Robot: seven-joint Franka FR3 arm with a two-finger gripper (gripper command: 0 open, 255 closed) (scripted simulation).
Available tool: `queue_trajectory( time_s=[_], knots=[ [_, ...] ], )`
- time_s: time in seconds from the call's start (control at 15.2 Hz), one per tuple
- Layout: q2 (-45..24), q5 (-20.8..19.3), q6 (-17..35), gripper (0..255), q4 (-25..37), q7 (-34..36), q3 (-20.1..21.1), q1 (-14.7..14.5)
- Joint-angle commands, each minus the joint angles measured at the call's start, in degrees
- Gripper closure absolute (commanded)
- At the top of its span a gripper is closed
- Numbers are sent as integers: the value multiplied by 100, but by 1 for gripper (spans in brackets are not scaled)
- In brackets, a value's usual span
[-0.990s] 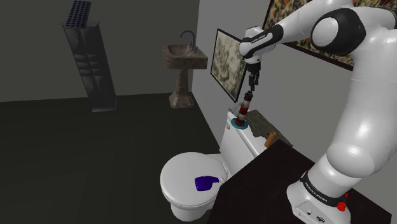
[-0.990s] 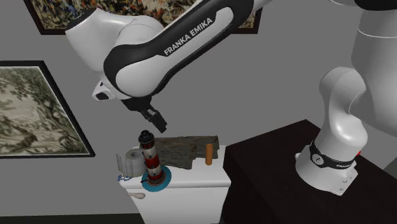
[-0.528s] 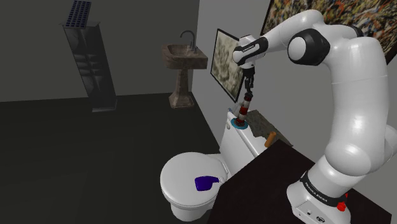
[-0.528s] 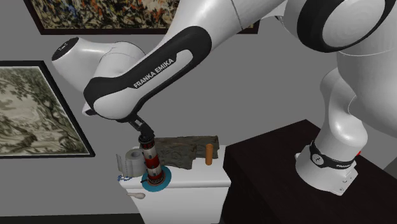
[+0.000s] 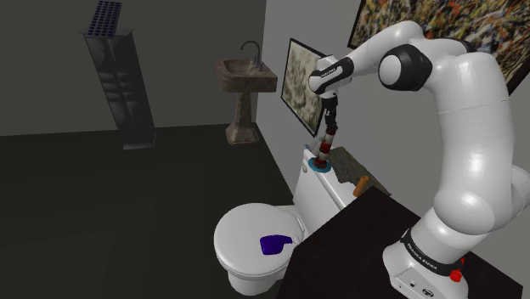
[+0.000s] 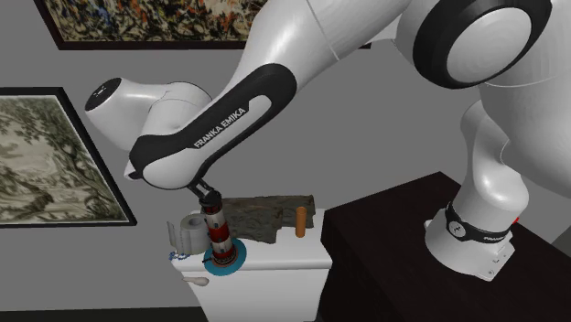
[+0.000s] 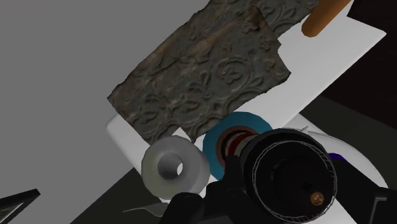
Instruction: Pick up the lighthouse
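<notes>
Nearest you, the arm's stand sits on the dark tabletop point(image 5: 340, 246). Left of it, a purple thing point(image 5: 274, 245) lies on the shut white toilet lid point(image 5: 242, 222).

Since half a second ago the arm has sunk a little. The end effector point(image 6: 210, 197) has come down from just above the lighthouse point(image 6: 218, 233) onto its dark top. The lighthouse itself has not moved. It stands upright on its round blue base at the left end of the white toilet tank point(image 6: 270, 270), directly beneath the end effector. You cannot tell whether the end effector is clenched or released.

A pale roll point(image 6: 191, 230) sits just beside the lighthouse. A dark patterned slab point(image 6: 267, 212) and an upright brown cylinder point(image 6: 300, 221) share the tank further right.

Far off, a pedestal sink point(image 5: 246, 75) stands against the wall; you cannot see into its basin.
</notes>
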State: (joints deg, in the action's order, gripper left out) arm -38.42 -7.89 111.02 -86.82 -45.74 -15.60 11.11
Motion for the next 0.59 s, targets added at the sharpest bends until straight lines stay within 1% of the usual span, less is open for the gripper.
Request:
queue_trajectory(
  time_s=[0.0,0.53],
  knots=[
    [-15,3,4,255,14,0,1,3],
    [3,-1,20,255,-22,8,1,-4]
  ],
)
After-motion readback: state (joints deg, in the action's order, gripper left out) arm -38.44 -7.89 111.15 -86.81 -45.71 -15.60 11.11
